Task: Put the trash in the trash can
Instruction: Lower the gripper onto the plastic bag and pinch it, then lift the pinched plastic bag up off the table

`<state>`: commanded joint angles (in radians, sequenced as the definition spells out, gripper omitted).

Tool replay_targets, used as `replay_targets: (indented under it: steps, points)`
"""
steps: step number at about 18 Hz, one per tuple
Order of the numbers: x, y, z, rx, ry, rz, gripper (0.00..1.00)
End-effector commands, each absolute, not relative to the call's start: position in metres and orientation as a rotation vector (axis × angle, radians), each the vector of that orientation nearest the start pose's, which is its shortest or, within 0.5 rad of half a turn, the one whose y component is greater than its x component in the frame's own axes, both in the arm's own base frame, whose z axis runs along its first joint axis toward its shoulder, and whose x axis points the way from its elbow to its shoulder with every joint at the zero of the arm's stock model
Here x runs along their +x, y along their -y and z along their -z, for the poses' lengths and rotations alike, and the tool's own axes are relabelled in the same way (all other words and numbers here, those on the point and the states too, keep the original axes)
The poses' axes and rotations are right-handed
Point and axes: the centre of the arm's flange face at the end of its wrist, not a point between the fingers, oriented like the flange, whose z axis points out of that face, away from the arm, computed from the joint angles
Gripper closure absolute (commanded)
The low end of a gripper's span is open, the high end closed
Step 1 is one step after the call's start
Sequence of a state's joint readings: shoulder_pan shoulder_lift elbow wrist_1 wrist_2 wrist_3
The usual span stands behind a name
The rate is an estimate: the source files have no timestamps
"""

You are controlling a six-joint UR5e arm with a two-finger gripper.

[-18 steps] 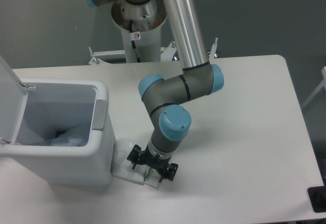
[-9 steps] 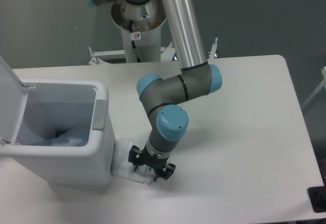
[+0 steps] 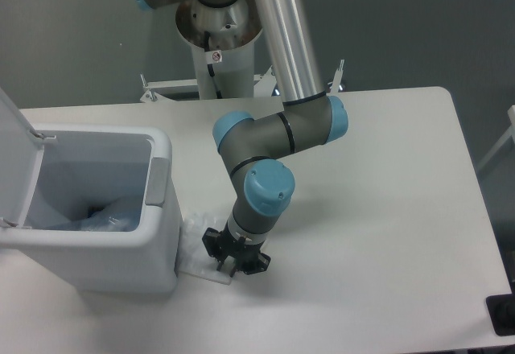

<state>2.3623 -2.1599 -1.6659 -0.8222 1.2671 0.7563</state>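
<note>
Gripper [image 3: 233, 262] down on packet [image 3: 195, 249] beside bin [image 3: 158, 233].

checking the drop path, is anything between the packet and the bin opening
The bin's own right wall: the packet lies on the table at its foot, with the open rim above, so it must be lifted over. The lid stands open. The claw is already down on the packet.

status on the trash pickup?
Gripper down on the plastic packet, jaws closing on it. Packet flat on the table beside the trash can. Lid open, clear plastic already inside; nothing in the way.
</note>
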Motion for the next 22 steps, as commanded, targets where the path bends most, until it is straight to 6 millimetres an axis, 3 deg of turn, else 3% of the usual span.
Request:
replay_targets:
  steps: [3, 5, 8, 11, 16, 18, 19, 22]
  points:
    - [-0.342, -0.568, -0.181, -2.874, 0.037, 0.251, 1.0]
    - [-0.343, -0.567, -0.183, -2.872, 0.038, 0.248, 1.0]
    - [-0.358, -0.557, -0.213, -2.838, 0.06, 0.194, 1.0]
    - [-0.407, -0.531, -0.262, -2.769, 0.154, 0.105, 1.0]
    - [-0.454, -0.509, -0.388, -2.516, 0.199, 0.0, 1.0]
    - [-0.459, -0.502, -0.418, -2.469, 0.257, -0.024, 1.0]
    - [-0.454, -0.5, -0.449, -2.418, 0.298, -0.03, 1.0]
    - [-0.438, -0.493, -0.495, -2.329, 0.376, -0.015, 1.0]
